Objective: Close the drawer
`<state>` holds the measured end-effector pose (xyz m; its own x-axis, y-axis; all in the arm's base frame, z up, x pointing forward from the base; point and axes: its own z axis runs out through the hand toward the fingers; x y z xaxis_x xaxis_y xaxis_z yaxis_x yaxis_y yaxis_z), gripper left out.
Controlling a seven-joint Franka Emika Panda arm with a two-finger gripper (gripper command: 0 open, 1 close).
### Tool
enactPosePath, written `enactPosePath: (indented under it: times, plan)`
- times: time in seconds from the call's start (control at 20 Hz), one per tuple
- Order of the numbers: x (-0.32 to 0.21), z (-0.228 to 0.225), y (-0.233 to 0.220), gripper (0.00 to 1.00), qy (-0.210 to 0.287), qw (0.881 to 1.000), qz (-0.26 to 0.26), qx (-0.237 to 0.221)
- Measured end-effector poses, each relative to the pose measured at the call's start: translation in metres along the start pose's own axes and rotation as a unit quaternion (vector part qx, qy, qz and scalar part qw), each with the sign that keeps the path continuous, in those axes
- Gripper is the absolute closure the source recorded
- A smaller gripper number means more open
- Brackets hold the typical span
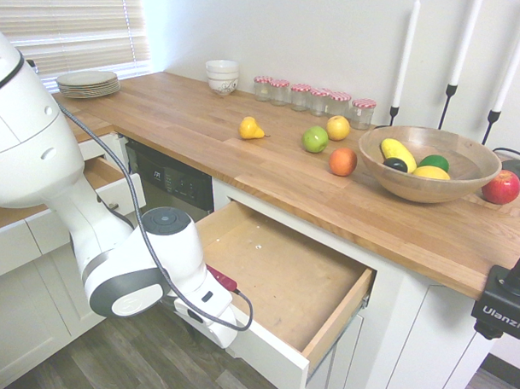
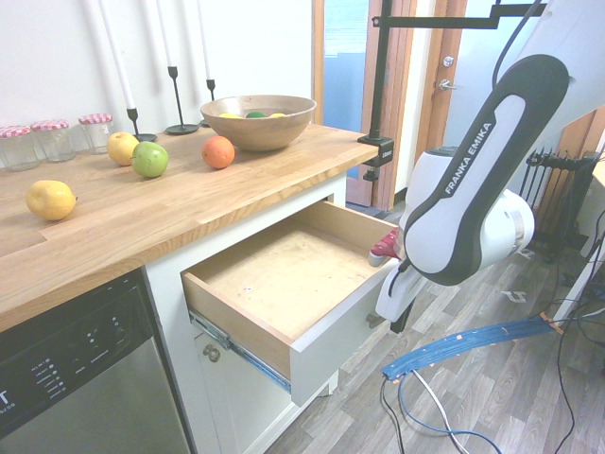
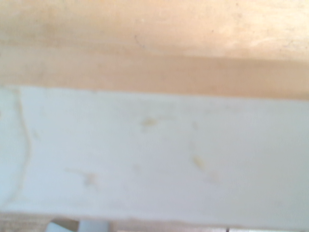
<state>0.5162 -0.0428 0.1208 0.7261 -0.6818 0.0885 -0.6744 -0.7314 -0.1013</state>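
Observation:
The drawer (image 1: 283,272) stands pulled far out from under the wooden countertop, showing its bare plywood bottom (image 2: 274,274) and nothing inside. My gripper (image 1: 200,316) sits low at the outer face of the white drawer front (image 2: 331,340), near the front's middle, and the arm mostly hides it. The gripper (image 2: 397,312) is shut, and whether it touches the front or the handle cannot be seen. The handle is hidden. From close up, the wrist view shows the top edge of the white front (image 3: 154,154) with the plywood beyond it.
The countertop (image 1: 244,160) carries loose fruit, a wooden fruit bowl (image 1: 428,162), jars, stacked plates and candle holders. A dishwasher (image 1: 171,179) sits left of the drawer. A narrower white drawer (image 1: 115,181) stands partly open further left. A window with blinds is behind the arm.

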Motion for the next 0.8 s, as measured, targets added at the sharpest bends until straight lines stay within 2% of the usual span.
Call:
enactPosePath:
  times: [0.8]
  plan:
    - [0.091,0.004,-0.064,1.0,0.001,1.0,0.008,0.013]
